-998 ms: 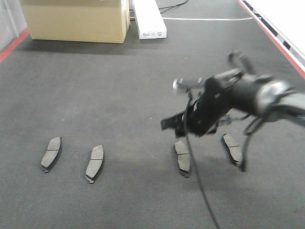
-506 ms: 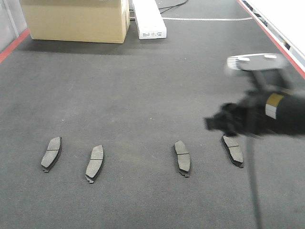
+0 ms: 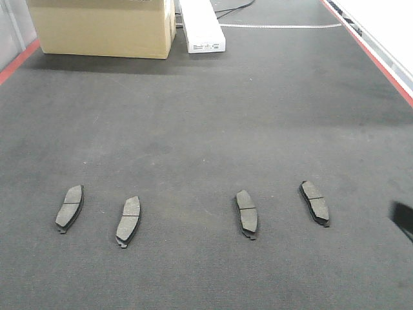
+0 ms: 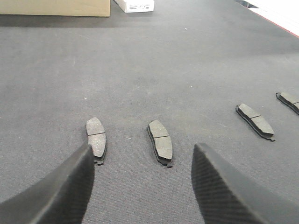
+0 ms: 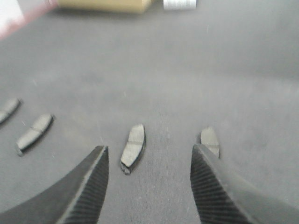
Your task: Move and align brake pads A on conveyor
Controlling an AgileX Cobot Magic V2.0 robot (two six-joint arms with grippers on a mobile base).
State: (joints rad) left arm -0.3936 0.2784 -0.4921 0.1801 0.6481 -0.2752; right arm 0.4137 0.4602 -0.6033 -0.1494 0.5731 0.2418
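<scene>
Four brake pads A lie flat on the conveyor (image 3: pixel 193 129), friction faces up, in a loose row across the near belt: far-left pad (image 3: pixel 70 208), second pad (image 3: pixel 129 220), third pad (image 3: pixel 246 213), far-right pad (image 3: pixel 314 202). All apart from one another; wider gap between second and third than within either pair. Long axes run roughly away from camera. Left pair leans slightly one way, right pair slightly the other, so the row is not quite parallel

Left gripper (image 4: pixel 142 184): jaws spread wide, nothing between them, hanging above the belt just short of the left pair. Right gripper (image 5: pixel 149 186): also spread and empty, view blurred, third pad showing in the gap between its fingers, far-right pad beside the right finger. In the front view only a dark sliver of an arm shows at the right edge

Judgement: pads look placed; step in hand is withdrawing the right arm from the pads. If a correction is wanted, next move calls for a descent over one skewed pad, jaws across its short width, a small twist, then release

Containers: cardboard box (image 3: pixel 103 29) at the far end, closed, contents hidden. White carton (image 3: pixel 202 26) beside it, also shut
</scene>
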